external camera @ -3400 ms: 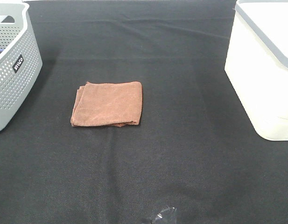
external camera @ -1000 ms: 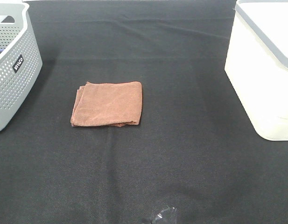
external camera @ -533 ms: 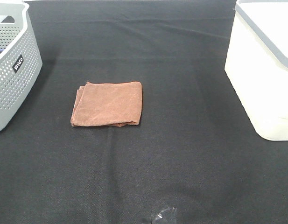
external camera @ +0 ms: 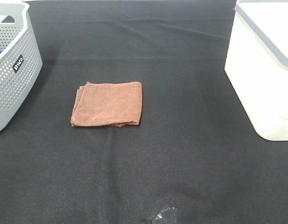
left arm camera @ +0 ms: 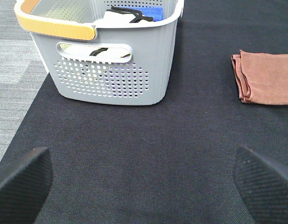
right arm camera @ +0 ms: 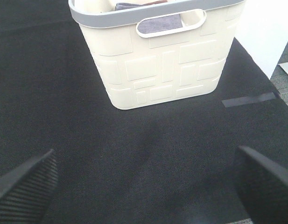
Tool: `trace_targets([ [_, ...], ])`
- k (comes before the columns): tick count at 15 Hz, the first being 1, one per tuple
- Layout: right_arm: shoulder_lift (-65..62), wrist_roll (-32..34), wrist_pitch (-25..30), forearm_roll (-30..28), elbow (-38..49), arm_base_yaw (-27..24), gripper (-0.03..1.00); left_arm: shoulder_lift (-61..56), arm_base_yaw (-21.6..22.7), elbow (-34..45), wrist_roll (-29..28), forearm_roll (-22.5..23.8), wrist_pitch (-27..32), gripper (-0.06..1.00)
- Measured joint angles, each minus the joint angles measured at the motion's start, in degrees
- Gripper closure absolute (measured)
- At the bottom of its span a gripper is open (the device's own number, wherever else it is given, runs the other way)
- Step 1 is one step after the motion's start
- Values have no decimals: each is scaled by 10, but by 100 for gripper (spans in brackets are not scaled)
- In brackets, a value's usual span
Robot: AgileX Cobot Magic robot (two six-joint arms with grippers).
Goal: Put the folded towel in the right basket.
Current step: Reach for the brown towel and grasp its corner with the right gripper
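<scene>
The folded brown towel (external camera: 108, 103) lies flat on the black cloth, left of the middle; its edge also shows in the left wrist view (left arm camera: 264, 77). The right basket (external camera: 263, 70) is cream with a grey rim and stands at the right edge; in the right wrist view (right arm camera: 158, 60) it holds folded grey cloth. Neither gripper shows in the high view. My left gripper (left arm camera: 144, 182) is open, with the towel and the grey basket ahead of it. My right gripper (right arm camera: 144, 186) is open, facing the cream basket. Both are empty.
A grey perforated basket (external camera: 13, 70) stands at the left edge; the left wrist view shows its yellow handle (left arm camera: 55, 28) and blue and white items inside. A small shiny scrap (external camera: 165, 215) lies near the front edge. Grey floor (left arm camera: 13, 60) lies past the cloth's left side.
</scene>
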Motion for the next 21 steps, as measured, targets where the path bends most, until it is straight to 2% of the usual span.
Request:
trace_targets([
  [3,26,-11,-3,0,-8,0,-1,0,0,0,0,0,0,-4],
  [5,200,-13,10,25,-93,0,-1,0,0,0,0,0,0,-4],
  [7,364,-14,46,66,-197,0,-1,0,0,0,0,0,0,-4],
  [10,572,-22,48,116,-354,0,-1,0,0,0,0,0,0,-4],
  [13,691,-56,42,199,-437,0,-1,0,0,0,0,0,0,-4],
  [14,748,-72,28,253,-458,19,-1,0,0,0,0,0,0,-4],
  [18,921,-91,-96,331,-470,177,-1,0,0,0,0,0,0,-4],
  [20,1015,-139,-133,398,-476,215,-1,0,0,0,0,0,0,-4],
  [21,1015,-139,-133,398,-476,215,-1,0,0,0,0,0,0,-4],
])
